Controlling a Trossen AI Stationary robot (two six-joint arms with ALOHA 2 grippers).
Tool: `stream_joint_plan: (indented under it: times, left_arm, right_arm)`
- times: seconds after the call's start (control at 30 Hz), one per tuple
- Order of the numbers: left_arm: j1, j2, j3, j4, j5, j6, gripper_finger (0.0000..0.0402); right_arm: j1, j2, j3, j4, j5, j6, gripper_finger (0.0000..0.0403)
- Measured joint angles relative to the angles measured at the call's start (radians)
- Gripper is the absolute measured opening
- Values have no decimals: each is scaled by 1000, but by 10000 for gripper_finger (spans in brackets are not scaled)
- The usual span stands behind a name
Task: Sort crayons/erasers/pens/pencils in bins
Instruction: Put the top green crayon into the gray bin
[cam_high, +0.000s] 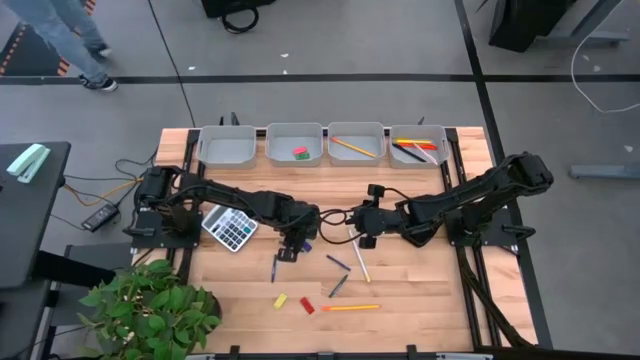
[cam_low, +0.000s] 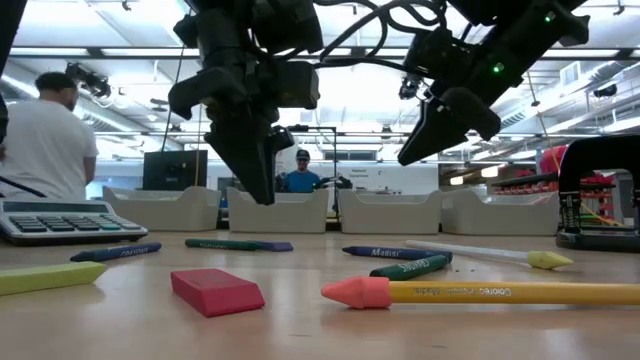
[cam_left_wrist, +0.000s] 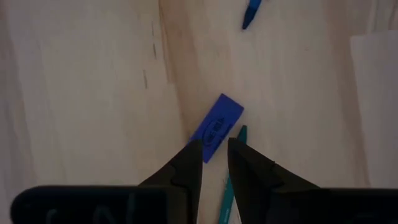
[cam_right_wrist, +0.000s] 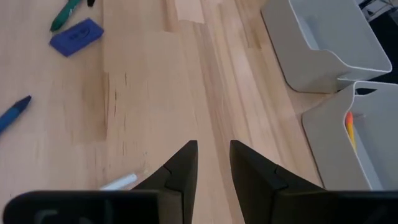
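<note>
Left gripper: my left gripper (cam_left_wrist: 214, 163) hung just above the blue eraser (cam_left_wrist: 217, 126) near the middle of the table (cam_high: 420, 300). My fingers stood a narrow gap apart and held nothing. I judged that gap matched the eraser's short width, so a straight descent would straddle it.

Blue eraser, place: it lay flat on the wood, just right of the calculator (cam_high: 230, 228), well short of the bins (cam_high: 295, 146) along the far edge.

Blue eraser, axis: in the left wrist view its long axis ran slanted across my finger line, one end under my fingertips (cam_left_wrist: 193, 155), the other pointing away. I judged a small wrist turn would be needed to pinch across its short sides.

Green crayon: a green crayon (cam_left_wrist: 231, 180) lay just beside the eraser's nearer end, perhaps touching; I could not tell. It might be nudged by my right-hand finger.

Right gripper: my right gripper (cam_right_wrist: 213, 158) hovered to the right of the left one over bare wood, empty, fingers parted a little, waiting clear of the left arm.

Bins: four grey trays sat in a row at the far edge. The second from the left held erasers (cam_high: 300, 153), so I judged that one was the blue eraser's target. A pencil lay in the third.

Still loose: a red eraser (cam_low: 217, 290), a yellow eraser (cam_high: 280, 301) and a pencil (cam_high: 350, 307) remained near the front.
</note>
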Motion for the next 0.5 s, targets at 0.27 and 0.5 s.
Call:
stream_joint_plan:
  times: [0.27,0.5]
  left_arm:
    - [6,3,-1,21,-2,39,83]
    - [-8,7,-1,24,-66,0,85]
  right_arm:
    - [0,-9,0,-13,16,-10,103]
    - [1,-56,0,-39,15,50,103]
